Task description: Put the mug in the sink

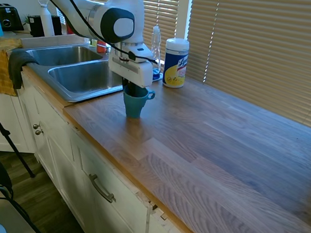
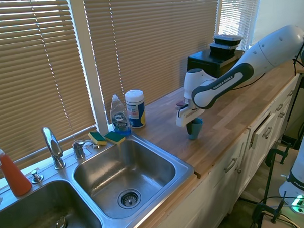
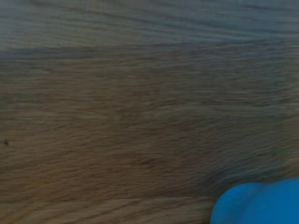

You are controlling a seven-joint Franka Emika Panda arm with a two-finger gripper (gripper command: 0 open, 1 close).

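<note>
Mug [image 1: 134, 104] is upright at the wooden counter [image 1: 222, 148], close to the edge of the sink [image 1: 78, 74], with its handle pointing toward the white-and-yellow wipes can [image 1: 176, 63]. The gripper [image 1: 133, 89] comes straight down into the top of the mug, but I cannot tell if its fingers are pinched on the rim. In the wrist view a blurry blue bit of the mug [image 3: 257, 204] shows over the wood.
</note>
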